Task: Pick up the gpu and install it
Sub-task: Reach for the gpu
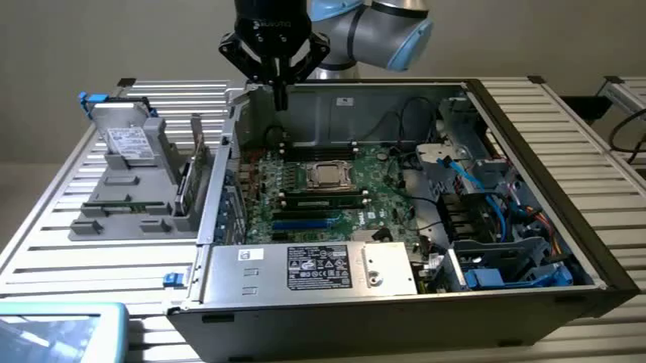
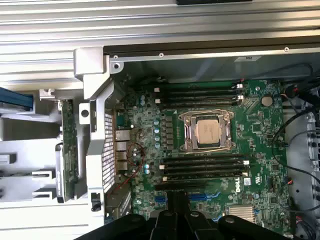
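Green motherboard with white "Dell" lettering below the black claw, jaws together, nothing between.

Spotted gpu: thin, flat, black-faced card with grey metal edge. Stood upright on its long edge, just outside computer case side wall, exterior view's left. Untouched, not installed.
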`<state>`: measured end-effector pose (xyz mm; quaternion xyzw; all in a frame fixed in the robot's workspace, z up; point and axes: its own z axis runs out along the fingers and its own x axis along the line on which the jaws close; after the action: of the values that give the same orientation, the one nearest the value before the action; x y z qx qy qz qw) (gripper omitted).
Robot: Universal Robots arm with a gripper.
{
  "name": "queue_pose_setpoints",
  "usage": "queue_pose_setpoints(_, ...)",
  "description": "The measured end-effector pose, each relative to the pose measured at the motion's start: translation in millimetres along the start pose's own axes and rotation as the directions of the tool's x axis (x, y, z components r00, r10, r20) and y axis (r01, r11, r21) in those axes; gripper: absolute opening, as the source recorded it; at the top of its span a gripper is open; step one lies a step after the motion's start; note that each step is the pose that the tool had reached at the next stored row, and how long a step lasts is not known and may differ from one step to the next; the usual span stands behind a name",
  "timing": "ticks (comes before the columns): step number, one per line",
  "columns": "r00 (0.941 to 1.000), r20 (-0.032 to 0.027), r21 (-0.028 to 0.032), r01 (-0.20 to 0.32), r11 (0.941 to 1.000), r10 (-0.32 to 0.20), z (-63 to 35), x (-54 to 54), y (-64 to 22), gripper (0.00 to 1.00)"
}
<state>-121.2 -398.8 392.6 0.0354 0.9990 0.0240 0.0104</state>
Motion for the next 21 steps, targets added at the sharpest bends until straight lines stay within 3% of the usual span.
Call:
queue_pose_setpoints(15,1.0,0.0,0.0001,0.0,1.0,0.0,0.0,1.5,-0.1,0.12)
queue_pose_setpoints(21,1.0,0.0,0.0,0.0,1.0,0.0,-0.6,27.7,-2.0,0.12)
